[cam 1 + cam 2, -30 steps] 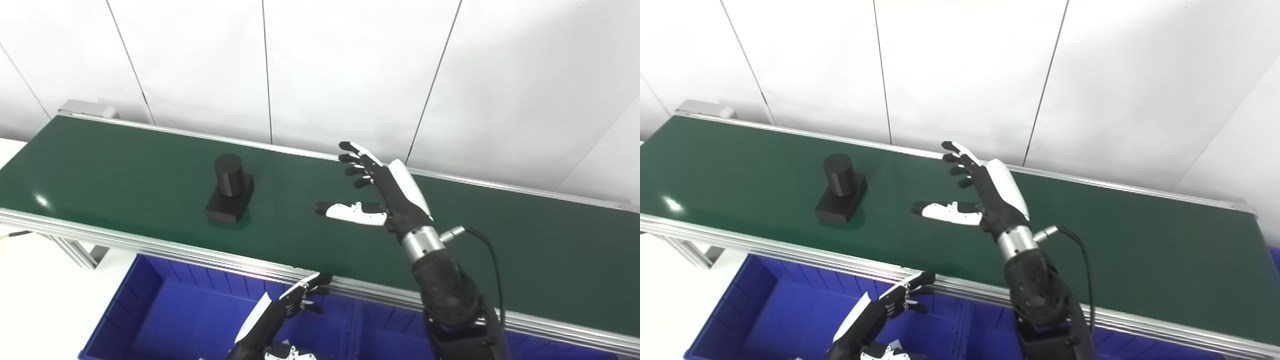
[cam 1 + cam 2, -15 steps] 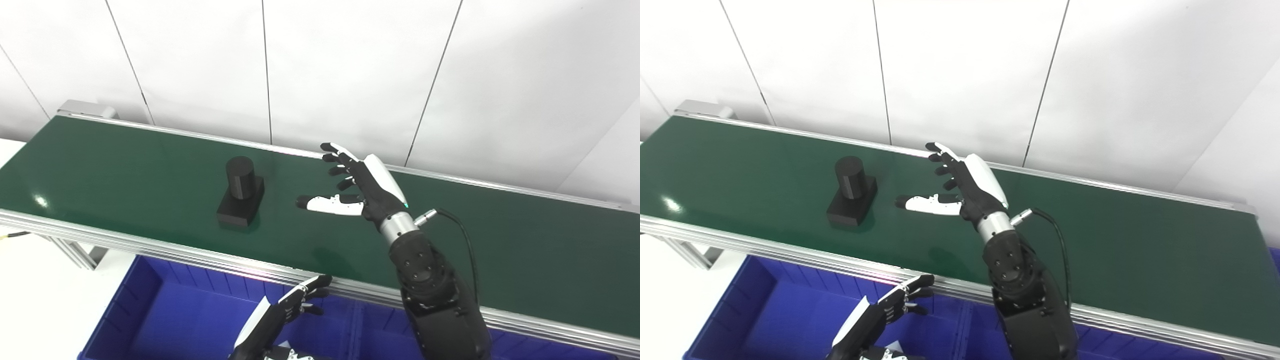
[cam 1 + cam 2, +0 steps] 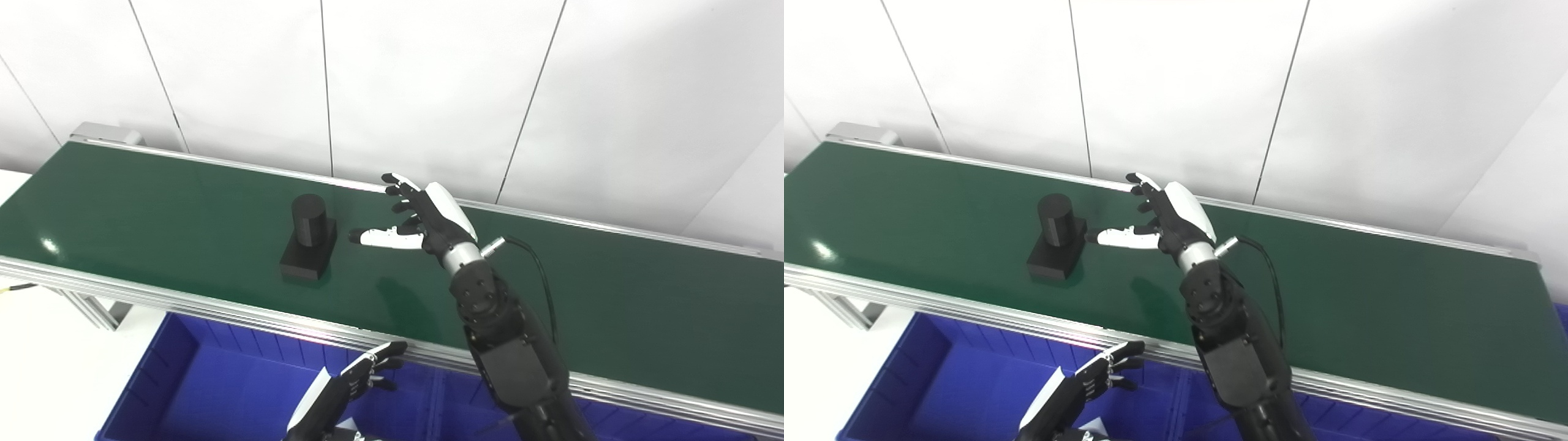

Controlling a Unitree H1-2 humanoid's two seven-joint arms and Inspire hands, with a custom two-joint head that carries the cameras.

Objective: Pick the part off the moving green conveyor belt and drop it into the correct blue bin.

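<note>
Partly cut off at the bottom edge, my left hand point(image 3: 343, 392) hovers over the blue plastic bin point(image 3: 202, 392), fingers loosely spread, holding nothing. My right hand point(image 3: 422, 217) is open above the green conveyor belt point(image 3: 153, 208), thumb tip just beside the black part point(image 3: 309, 242), a cylinder standing upright on a square base.

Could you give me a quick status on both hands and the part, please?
Right hand open, beside the black part, not touching. Left hand open, over the blue bin. Part upright on belt; nothing between.
</note>
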